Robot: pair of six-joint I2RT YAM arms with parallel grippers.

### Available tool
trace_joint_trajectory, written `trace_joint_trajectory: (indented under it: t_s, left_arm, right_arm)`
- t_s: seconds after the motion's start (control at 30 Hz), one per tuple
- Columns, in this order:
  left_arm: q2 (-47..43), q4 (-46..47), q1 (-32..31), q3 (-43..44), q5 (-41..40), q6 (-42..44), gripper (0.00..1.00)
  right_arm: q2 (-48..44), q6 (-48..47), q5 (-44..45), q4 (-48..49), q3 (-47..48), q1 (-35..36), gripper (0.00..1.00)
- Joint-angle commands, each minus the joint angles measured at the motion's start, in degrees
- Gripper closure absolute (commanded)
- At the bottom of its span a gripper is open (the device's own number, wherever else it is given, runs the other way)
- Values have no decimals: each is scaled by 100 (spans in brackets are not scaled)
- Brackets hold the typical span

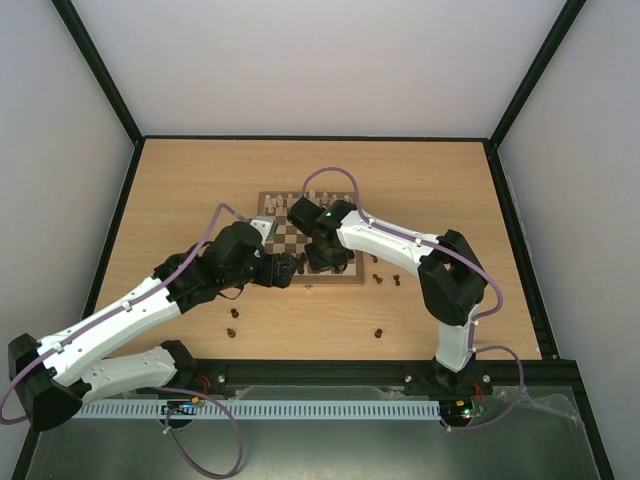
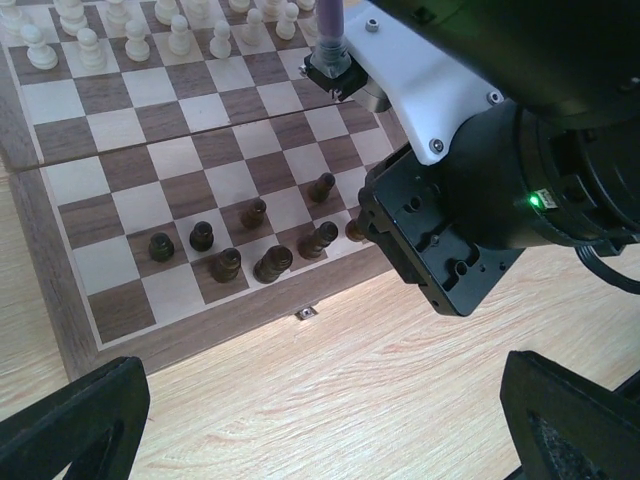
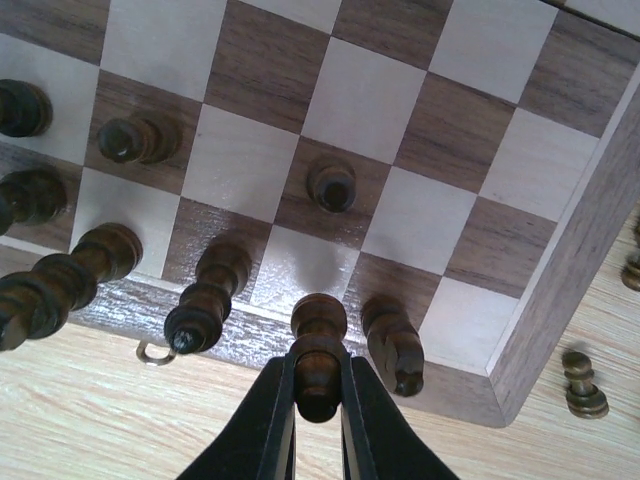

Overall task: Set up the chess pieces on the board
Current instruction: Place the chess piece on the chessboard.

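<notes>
Board [image 1: 283, 236] carries pale chessmen [image 2: 88, 45] on its far rows and dark chess pieces [image 2: 272, 263] partly filling its near rows. Left gripper [image 2: 320, 420] hangs wide open and empty just off the board's near edge. Right gripper [image 3: 318, 385] pinches one dark piece [image 3: 318, 345], upright at the board's nearest row between two standing neighbours. Placement looks under way; the next move calls for settling it squarely and releasing without nudging them. Stray pieces [image 1: 380, 278] wait off the board's near right corner.

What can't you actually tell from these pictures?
Top view: right arm hides the board's near rows; loose chess pieces too small to identify.
Left wrist view: right gripper's fingers hidden behind its own body.
Right wrist view: unclear whether the held piece touches the board.
</notes>
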Motion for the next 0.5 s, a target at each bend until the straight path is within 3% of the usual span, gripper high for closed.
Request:
trace_joint_trajectory:
  t_s: [0.0,0.47]
  left_arm:
    - [-133,-130,61,-92,-38,41,1]
    - [-203,-113,118,-198,9,53,1]
  right_arm:
    - [214,-143,-99,-264,196,-43,94]
    - [404,-183,-176,-157,176,-52,93]
